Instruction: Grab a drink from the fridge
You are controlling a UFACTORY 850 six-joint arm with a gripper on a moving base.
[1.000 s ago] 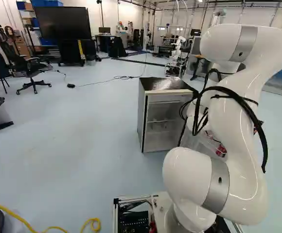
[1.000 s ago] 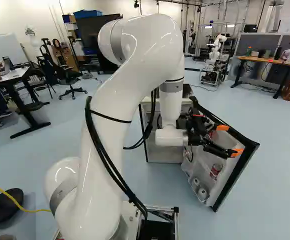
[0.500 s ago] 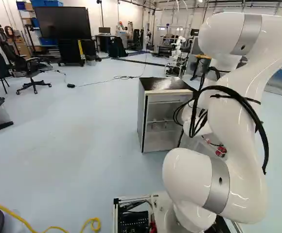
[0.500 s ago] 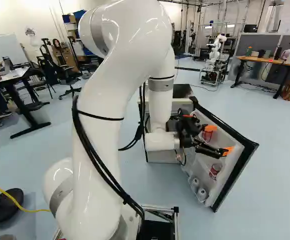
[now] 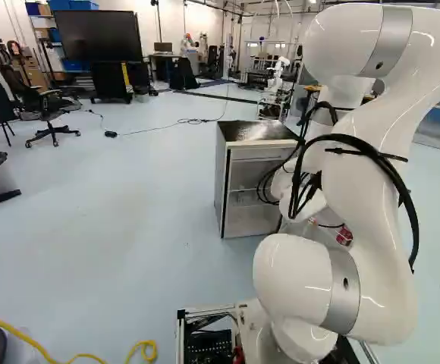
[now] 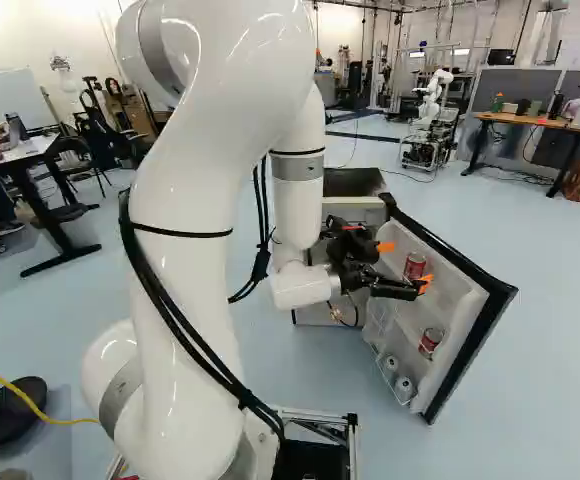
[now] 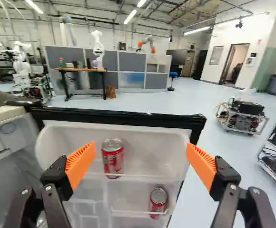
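Okay, gripper (image 6: 405,265) hung in front of upper red soda can (image 7: 113,159), jaws wide apart; lower red soda can (image 7: 158,198) sat in fridge door (image 6: 460,325), open at right.

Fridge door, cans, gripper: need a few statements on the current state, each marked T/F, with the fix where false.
1. The gripper stands open. True.
2. The fridge door is closed. False: it is swung open.
3. The upper red can is clamped in the gripper. False: it stands in the door, ungripped.
4. The lower red can is also in the door. True.
5. Both red cans stand at the same level. False: one is on a lower level.
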